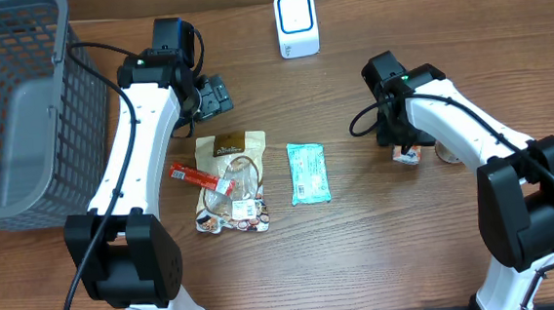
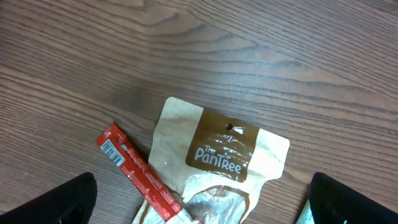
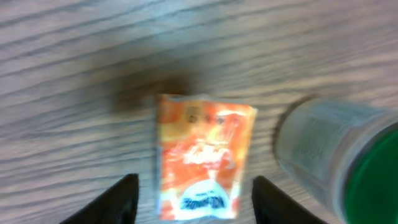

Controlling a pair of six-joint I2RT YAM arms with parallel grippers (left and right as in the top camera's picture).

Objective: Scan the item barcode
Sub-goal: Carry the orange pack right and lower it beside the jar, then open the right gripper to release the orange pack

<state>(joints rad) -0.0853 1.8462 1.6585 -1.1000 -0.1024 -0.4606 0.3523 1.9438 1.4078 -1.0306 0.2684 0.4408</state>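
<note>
The orange packet (image 3: 204,155) lies flat on the table (image 1: 362,256) on the right side, right under the right arm's pincer. From above only a corner of it (image 1: 407,156) peeks out. Seen from the right wrist, its long axis runs up and down the frame, along the gap between the fingers, with a blue and white oval mark at the end nearest the camera. The view is too blurred to show any barcode.

Far left stands a grey mesh basket (image 1: 82,90). Next to it the left arm reaches away from its base, and the left gripper (image 1: 219,95) hangs with its fingers spread wide and nothing in them. Just below it in the overhead view lies a brown and cream pouch (image 2: 221,149) printed "PanTree". A red stick packet (image 2: 140,174) slants across the pouch's left edge, touching it. Just right of the pouch a teal packet (image 1: 308,172) lies lengthwise toward the far edge, apart from the pouch.

Up at the far edge, near the middle, sits a white scanner (image 1: 296,24), well apart from the orange packet.

The right gripper (image 3: 194,199) points down at the packet with its fingers parted, one on each side; a gap shows on the left, less on the right. Just beside the packet, farther right, stands a jar with a green lid (image 3: 348,162).
</note>
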